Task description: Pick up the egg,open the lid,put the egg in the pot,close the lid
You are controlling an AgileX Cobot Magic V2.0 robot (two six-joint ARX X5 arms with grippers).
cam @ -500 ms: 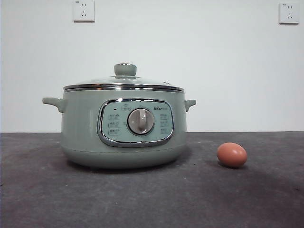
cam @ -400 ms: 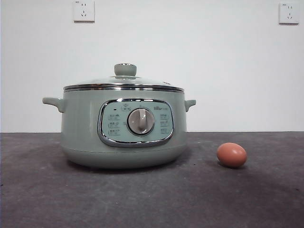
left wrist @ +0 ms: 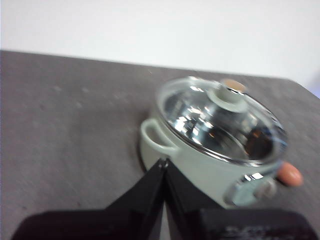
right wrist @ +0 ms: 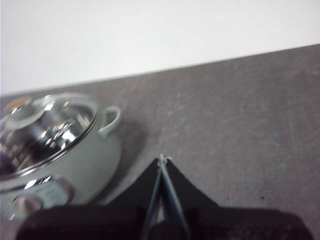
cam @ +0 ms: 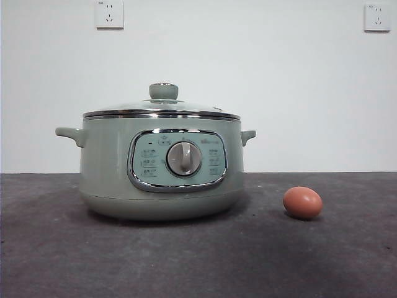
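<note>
The sage-green pot (cam: 161, 167) stands on the dark table with the glass lid (cam: 162, 107) closed on it, green knob on top. The brown egg (cam: 303, 202) lies on the table to the pot's right, apart from it. In the left wrist view the pot (left wrist: 200, 160), the lid (left wrist: 220, 120) and the egg (left wrist: 290, 175) show beyond my left gripper (left wrist: 164, 164), which is shut and empty, away from the pot. In the right wrist view my right gripper (right wrist: 161, 161) is shut and empty beside the pot (right wrist: 60, 160); the egg is out of that view. Neither arm shows in the front view.
A white wall with two sockets (cam: 109, 13) stands behind the table. Bare dark tabletop (cam: 198, 261) lies in front of the pot and around the egg.
</note>
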